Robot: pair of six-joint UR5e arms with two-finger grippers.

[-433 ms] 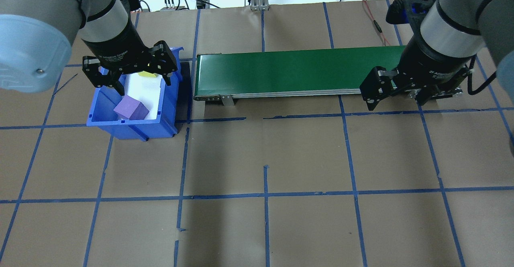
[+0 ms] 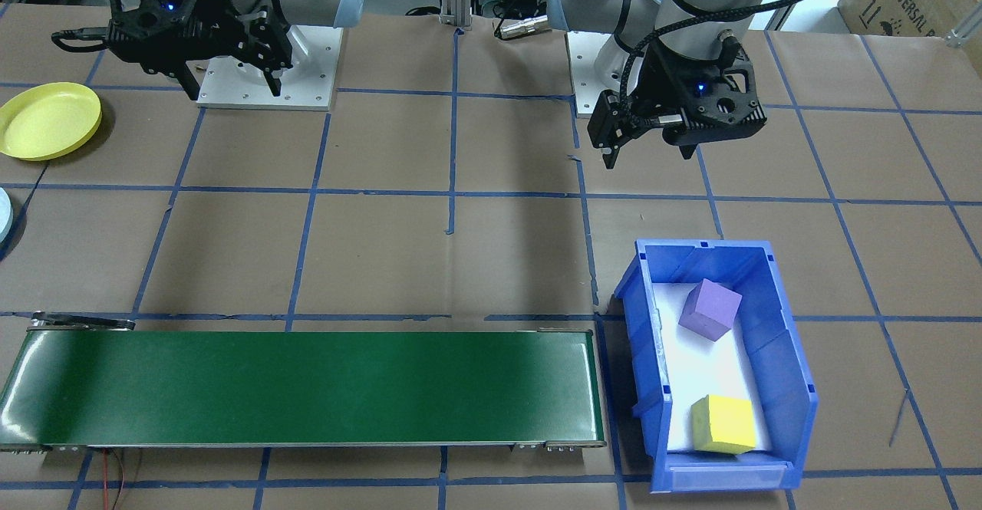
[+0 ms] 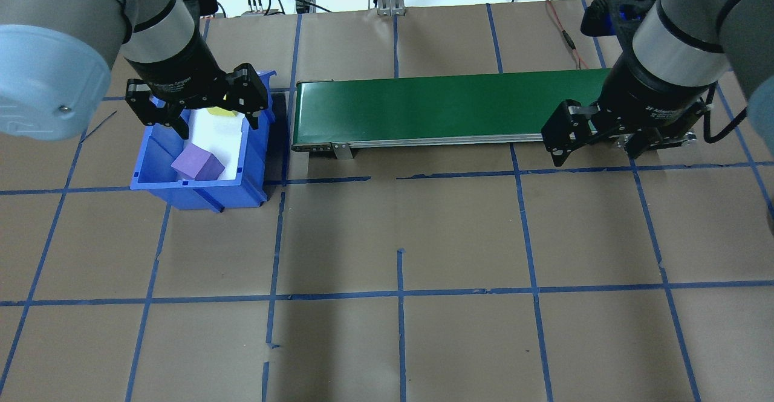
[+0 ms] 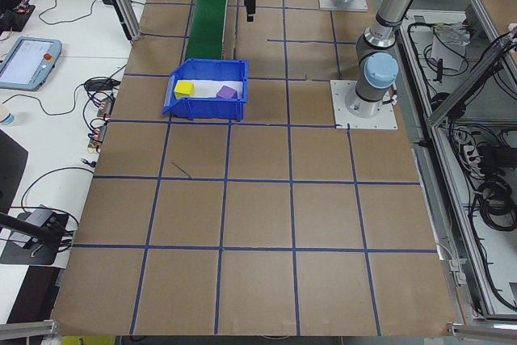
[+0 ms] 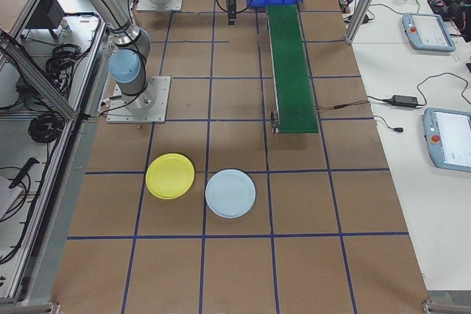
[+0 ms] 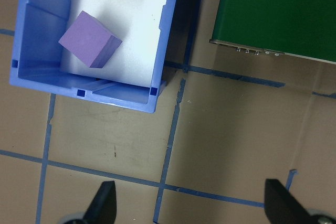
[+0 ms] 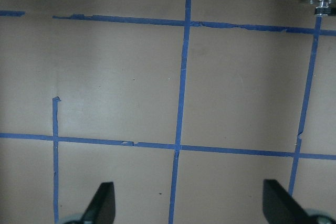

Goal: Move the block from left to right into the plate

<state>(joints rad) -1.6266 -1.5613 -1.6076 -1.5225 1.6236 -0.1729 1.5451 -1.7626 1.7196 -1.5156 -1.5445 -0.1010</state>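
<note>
The left gripper (image 3: 211, 115) hangs at the upper left of the overhead view, fingers spread wide with nothing between them, above the bare paper just off the near end of the blue bin (image 3: 145, 166). Inside the bin the purple block (image 3: 198, 164) lies toward the near end on the white floor, and the yellow block (image 2: 721, 424) sits at the other end, well apart from it. Just right of the bin runs the green conveyor belt (image 3: 447, 109). At its right end hovers the right gripper (image 3: 595, 142), spread too and holding nothing, over bare brown paper. In the front-facing view the yellow plate (image 2: 47, 120) rests at the upper left edge; a light blue plate (image 5: 230, 193) lies just beside it in the right-side view
</note>
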